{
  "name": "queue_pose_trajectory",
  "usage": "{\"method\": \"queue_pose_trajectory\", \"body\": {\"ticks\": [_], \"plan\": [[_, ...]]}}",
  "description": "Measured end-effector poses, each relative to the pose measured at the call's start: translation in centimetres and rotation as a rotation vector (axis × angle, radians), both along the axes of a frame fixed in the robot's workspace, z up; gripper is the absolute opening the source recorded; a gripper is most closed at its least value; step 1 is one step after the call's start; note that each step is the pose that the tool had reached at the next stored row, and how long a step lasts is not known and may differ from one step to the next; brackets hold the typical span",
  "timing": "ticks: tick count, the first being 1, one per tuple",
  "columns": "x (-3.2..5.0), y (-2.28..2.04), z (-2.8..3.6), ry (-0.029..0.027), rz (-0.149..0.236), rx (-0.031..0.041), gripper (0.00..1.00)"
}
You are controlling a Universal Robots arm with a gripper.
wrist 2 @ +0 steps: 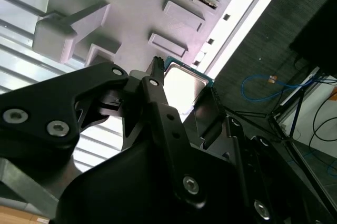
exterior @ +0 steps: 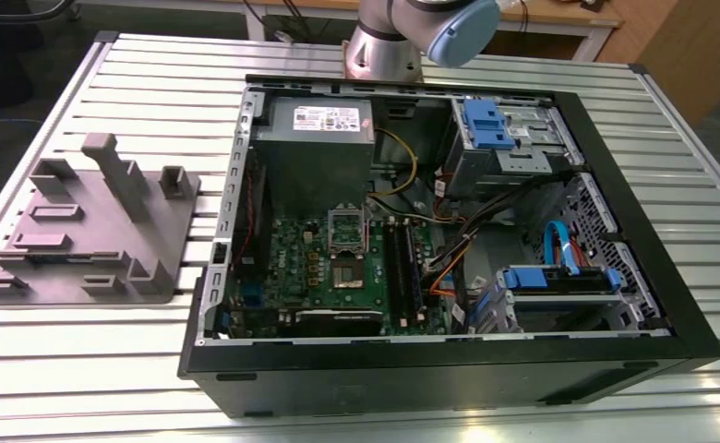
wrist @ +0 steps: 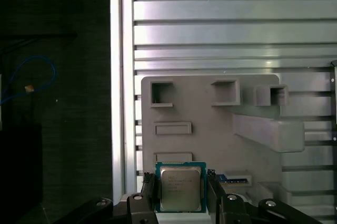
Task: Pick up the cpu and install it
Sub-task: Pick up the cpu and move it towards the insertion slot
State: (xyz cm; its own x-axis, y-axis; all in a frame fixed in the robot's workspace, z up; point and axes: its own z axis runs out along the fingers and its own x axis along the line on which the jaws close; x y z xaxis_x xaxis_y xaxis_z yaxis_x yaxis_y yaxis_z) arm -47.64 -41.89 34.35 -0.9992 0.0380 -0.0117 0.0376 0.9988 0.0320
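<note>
The cpu (wrist: 180, 188) is a small square chip with a silvery top and a green rim. It sits between my gripper's two black fingers (wrist: 149, 191) in both wrist views, and my gripper (wrist: 180, 182) is shut on it. The chip hangs well above the grey fixture plate (wrist: 210, 129), close to the camera. In the second wrist view the cpu (wrist 2: 184, 84) shows between the fingertips of the gripper (wrist 2: 181, 92). The open computer case (exterior: 655, 305) lies on the table with its motherboard socket (exterior: 345, 251) exposed.
The grey fixture plate (exterior: 90, 235) with raised blocks lies at the exterior view's left of the case. The arm's base (exterior: 385, 51) stands behind the case. Inside are a power supply box (exterior: 317, 138), cables and blue drive bays (exterior: 489, 125). The slatted table's edge (wrist: 118, 76) borders dark floor.
</note>
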Motion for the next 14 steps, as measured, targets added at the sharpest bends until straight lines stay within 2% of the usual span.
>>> {"method": "queue_pose_trajectory", "body": {"ticks": [4, 14], "plan": [[0.00, 0.00, 0.55, 0.0000, 0.000, 0.0000, 0.47], [0.00, 0.00, 2.43, 0.0001, 0.000, -0.0001, 0.47]]}}
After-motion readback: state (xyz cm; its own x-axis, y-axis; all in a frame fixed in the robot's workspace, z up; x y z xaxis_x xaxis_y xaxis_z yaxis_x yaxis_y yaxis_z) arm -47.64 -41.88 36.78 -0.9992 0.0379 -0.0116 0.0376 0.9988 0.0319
